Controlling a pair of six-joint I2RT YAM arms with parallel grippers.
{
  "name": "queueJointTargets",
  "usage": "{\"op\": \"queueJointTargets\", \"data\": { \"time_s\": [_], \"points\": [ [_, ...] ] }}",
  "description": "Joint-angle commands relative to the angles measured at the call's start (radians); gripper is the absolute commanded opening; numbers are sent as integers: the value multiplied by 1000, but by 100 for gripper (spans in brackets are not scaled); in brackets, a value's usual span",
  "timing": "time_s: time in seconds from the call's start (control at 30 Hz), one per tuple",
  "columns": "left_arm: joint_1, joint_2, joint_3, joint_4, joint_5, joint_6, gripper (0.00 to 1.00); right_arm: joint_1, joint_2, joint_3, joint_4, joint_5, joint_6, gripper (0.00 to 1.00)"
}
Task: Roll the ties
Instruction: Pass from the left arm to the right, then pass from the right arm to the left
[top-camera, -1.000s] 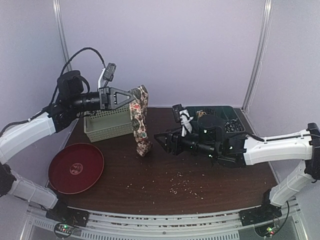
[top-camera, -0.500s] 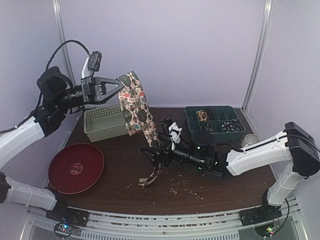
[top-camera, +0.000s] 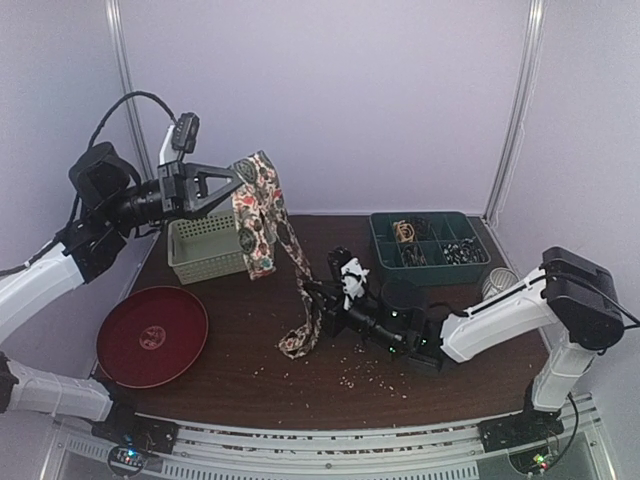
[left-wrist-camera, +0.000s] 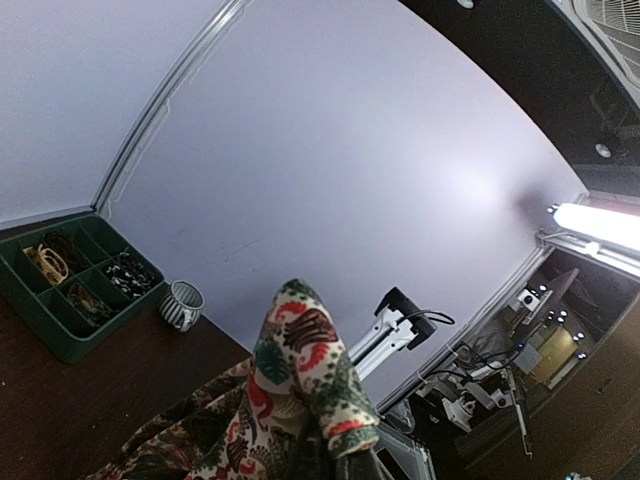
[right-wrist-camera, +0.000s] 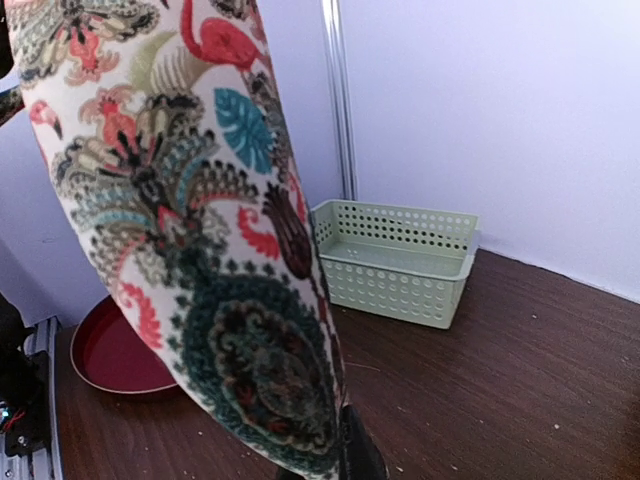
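1. The left gripper (top-camera: 240, 180) is raised high, and its jaws are clamped on a fold of the tie (top-camera: 262, 215).
2. In the left wrist view, the patterned cloth bunches up right at the fingertips and pokes out past them.
3. Two strands of the tie hang below the left jaws. The shorter strand drops straight down and ends in the air in front of the basket (top-camera: 205, 250).
4. The longer strand slants down and away from the left jaws to the right gripper (top-camera: 314, 293), which sits low near the table (top-camera: 470, 360).
5. I cannot tell whether the right jaws are pinching or only beside the cloth. The right wrist view shows the tie filling the left of the frame, with one dark finger (right-wrist-camera: 358, 450) at its lower edge.
6. Past the right jaws the strand bends, and its end reaches the tabletop just below them.
7. The pale green basket sits below and behind the left jaws, on the table.
8. The red plate (top-camera: 152, 335) lies well below the left jaws, on the near side.
9. The dark green organizer (top-camera: 430, 240) and the striped cup (top-camera: 497, 283) are well apart from the right jaws, back beside that arm.
10. Pale crumbs (top-camera: 350, 375) are scattered on the table near the right jaws, on the near side.
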Motion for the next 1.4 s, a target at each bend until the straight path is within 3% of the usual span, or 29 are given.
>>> {"op": "queueJointTargets", "data": {
  "time_s": [0.0, 0.17, 0.23, 0.37, 0.47, 0.57, 0.67, 0.73, 0.83, 1.07, 1.17, 1.37],
  "points": [
    [-2, -29, 8, -189, -86, 103, 0, 0, -133, -86, -31, 168, 51, 0],
    [-3, -51, -20, -437, -235, 266, 0, 0, -309, -45, -557, 223, 327, 0],
    [-3, -67, -67, -501, -297, 318, 0, 0, -377, -23, -851, 244, 521, 0],
    [-3, -72, -204, -518, -323, 341, 0, 17, -496, -38, -1112, 154, 701, 0],
    [-4, -34, -307, -478, -285, 338, 0, 51, -622, -64, -1174, 118, 769, 0],
    [-5, 23, -391, -408, -280, 316, 1, 59, -727, -102, -1107, 62, 790, 0],
    [-6, 118, -398, -356, -282, 312, 22, 59, -796, -136, -974, 28, 811, 0],
    [-10, 179, -347, -408, -333, 353, 37, 58, -795, -92, -972, 32, 812, 0],
    [-37, 224, -268, -519, -506, 420, 47, 59, -745, 6, -1057, 91, 773, 0],
    [-135, 254, -302, -493, -581, 448, 49, 55, -546, 205, -1390, 336, 713, 0],
    [-169, 273, -350, -445, -585, 405, 47, 38, -510, 208, -1386, 333, 711, 0],
    [-279, 302, -441, -175, -501, 322, 45, -23, -497, 169, -1388, 324, 724, 0]
  ]
}}
